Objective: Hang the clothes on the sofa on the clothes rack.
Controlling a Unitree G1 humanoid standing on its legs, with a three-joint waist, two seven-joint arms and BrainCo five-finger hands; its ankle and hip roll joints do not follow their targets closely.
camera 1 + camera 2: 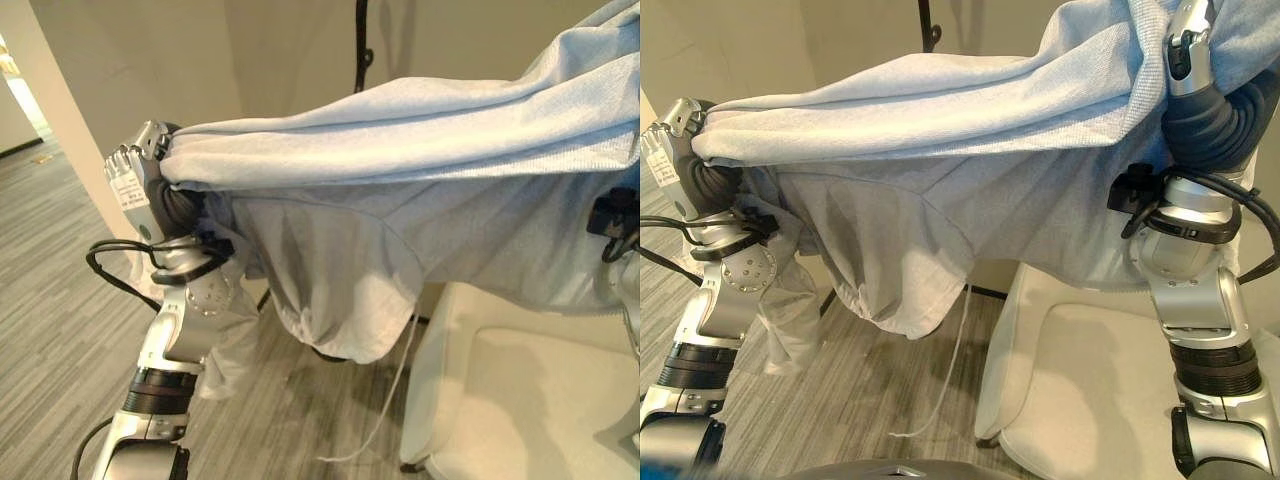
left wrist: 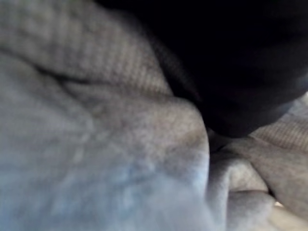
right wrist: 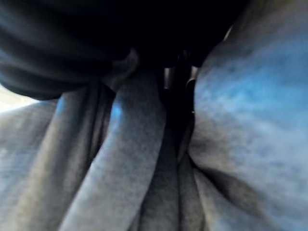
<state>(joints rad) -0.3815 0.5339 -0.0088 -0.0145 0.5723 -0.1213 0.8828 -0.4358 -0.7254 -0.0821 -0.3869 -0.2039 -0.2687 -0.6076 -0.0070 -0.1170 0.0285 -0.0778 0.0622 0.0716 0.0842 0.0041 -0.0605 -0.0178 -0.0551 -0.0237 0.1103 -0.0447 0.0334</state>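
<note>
Both hands, the left hand [image 1: 685,140] and right hand [image 1: 1190,55], fingers hidden, raise a grey garment [image 1: 940,150] off the sofa [image 1: 1090,390], unhung.

In the head views we see soft, even indoor light with a bright glow at the far left edge, a pale washed sofa [image 1: 1090,390] and mild shadows under the garment [image 1: 400,200], while both wrist views are dim, blurred and out of focus.

Grey plank floor [image 1: 50,290], beige wall [image 1: 290,50], white pillar [image 1: 60,130].
</note>
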